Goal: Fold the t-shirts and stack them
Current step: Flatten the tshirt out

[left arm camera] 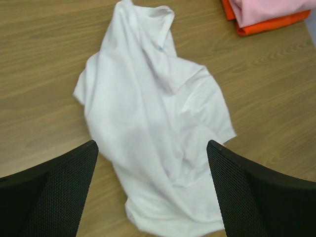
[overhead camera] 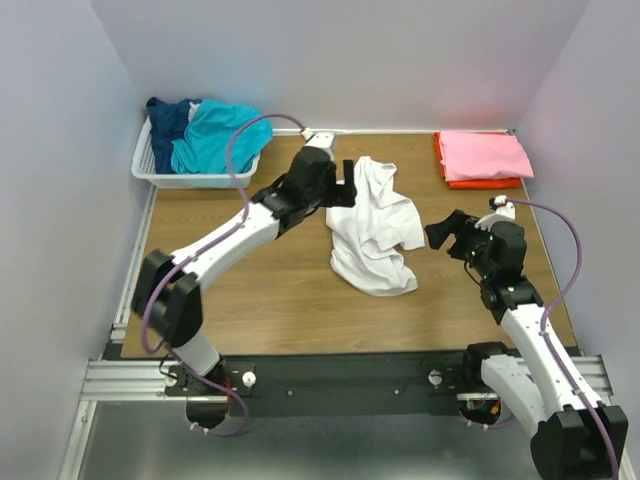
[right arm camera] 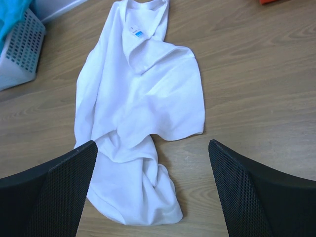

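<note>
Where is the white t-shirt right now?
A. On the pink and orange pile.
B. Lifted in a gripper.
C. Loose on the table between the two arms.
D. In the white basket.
C: the white t-shirt lies crumpled on the wooden table, with the left gripper and right gripper both open, holding nothing.

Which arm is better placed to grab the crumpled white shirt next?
Probably left. The left gripper, open, hangs by the collar end of the white shirt, centred in its wrist view; the right gripper, also open, sits off to one side.
</note>
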Controlling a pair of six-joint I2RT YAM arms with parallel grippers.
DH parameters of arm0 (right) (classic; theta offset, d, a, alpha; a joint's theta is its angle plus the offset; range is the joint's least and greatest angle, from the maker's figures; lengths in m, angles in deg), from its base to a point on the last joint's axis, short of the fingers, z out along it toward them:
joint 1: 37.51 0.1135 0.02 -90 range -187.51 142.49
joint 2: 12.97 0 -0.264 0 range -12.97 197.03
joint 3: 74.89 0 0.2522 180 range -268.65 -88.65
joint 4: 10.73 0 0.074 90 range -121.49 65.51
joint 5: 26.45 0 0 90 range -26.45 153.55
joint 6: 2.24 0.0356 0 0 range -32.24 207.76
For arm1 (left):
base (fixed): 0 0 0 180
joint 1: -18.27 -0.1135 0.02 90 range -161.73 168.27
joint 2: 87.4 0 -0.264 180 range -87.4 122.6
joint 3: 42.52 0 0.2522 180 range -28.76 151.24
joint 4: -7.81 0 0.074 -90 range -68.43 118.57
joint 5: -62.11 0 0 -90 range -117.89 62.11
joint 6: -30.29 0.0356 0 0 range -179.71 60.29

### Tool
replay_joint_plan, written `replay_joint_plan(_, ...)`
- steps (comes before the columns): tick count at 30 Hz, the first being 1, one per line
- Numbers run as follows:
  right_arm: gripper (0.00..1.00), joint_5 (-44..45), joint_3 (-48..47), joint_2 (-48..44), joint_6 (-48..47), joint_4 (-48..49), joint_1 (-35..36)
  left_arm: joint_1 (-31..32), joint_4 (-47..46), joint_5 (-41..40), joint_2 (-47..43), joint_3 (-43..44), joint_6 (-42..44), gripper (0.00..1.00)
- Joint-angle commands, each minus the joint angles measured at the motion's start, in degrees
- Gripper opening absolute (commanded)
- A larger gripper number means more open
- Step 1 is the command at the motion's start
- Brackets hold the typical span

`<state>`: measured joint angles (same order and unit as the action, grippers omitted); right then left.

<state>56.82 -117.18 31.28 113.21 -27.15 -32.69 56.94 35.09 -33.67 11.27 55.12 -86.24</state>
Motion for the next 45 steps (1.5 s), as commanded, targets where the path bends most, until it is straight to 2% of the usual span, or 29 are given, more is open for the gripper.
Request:
replay_joint_plan(1, 1.00, 1.54, -0.38, 2.23, 0.65, 0.55, 0.28, -0.44, -4.02, -7.40, -13.14, -13.76, -4.85, 0.99)
replay_joint_plan(4, 1.00, 1.10, -1.17, 5.13, 1.26, 0.63, 0.19, -0.44, -6.13, -6.35, -19.12, -23.38, -8.01, 0.99)
replay_joint_plan(5, 1.00, 0.49, -1.78, 6.02, 1.27, 0.63, 0.19, -0.44, -7.70, -4.35, -20.87, -28.89, -8.71, 0.99)
replay_joint_plan(7, 1.00, 1.00, -3.27, 9.78, 1.53, 0.55, 0.28, -0.44, -9.64, -0.49, -21.50, -34.27, -9.68, 0.99)
replay_joint_plan(11, 1.00, 1.10, -6.52, 17.08, 2.41, 0.55, 0.28, -0.36, -15.08, 4.98, -19.49, -38.34, -10.74, 0.97)
replay_joint_plan(15, 1.00, 2.24, -11.53, 27.87, 3.46, 0.20, 0.28, -0.27, -18.17, 11.04, -15.98, -38.96, -10.66, 0.89)
replay_joint_plan(17, 1.00, 1.80, -13.30, 30.62, 3.38, 0.11, 0.37, 0.17, -19.23, 11.67, -15.27, -39.40, -10.66, 0.88)
replay_joint_plan(21, 1.00, 0.48, -16.54, 38.35, 3.11, -0.85, 0.80, 0.70, -20.90, 14.21, -10.01, -38.79, -10.48, 0.78)
replay_joint_plan(24, 1.00, 1.18, -17.52, 40.91, 2.94, -1.04, 1.33, 1.23, -21.95, 16.15, -5.43, -37.39, -10.65, 0.70)
replay_joint_plan(29, 0.99, 2.76, -19.54, 45.65, 1.97, -2.35, 1.95, 2.28, -23.27, 17.38, -1.38, -35.54, -10.83, 0.65)
replay_joint_plan(30, 0.98, 3.29, -20.15, 46.45, 1.88, -2.44, 2.30, 2.46, -23.36, 17.30, -0.68, -35.28, -10.92, 0.61)
replay_joint_plan(32, 0.95, 3.73, -21.12, 48.11, 1.44, -3.49, 2.82, 2.54, -23.45, 17.21, -0.24, -35.01, -11.01, 0.58)
replay_joint_plan(33, 0.93, 4.78, -21.56, 49.34, 1.44, -4.02, 3.61, 2.46, -23.54, 17.12, 0.11, -34.75, -11.01, 0.48)
replay_joint_plan(39, 0.87, 11.55, -23.49, 52.86, 1.09, -6.13, 6.34, 2.54, -23.54, 14.75, 2.22, -32.90, -11.18, 0.31)
replay_joint_plan(40, 0.85, 12.25, -23.85, 53.83, 0.92, -6.31, 6.60, 2.54, -23.45, 14.66, 2.31, -32.64, -11.09, 0.24)
replay_joint_plan(43, 0.65, 14.10, -24.99, 55.24, 0.74, -7.36, 7.48, 2.46, -22.40, 13.17, 1.53, -32.46, -10.66, 0.21)
replay_joint_plan(45, 0.59, 15.94, -25.34, 55.77, 0.65, -7.54, 8.18, 2.54, -21.52, 10.89, 0.30, -32.63, -10.57, 0.20)
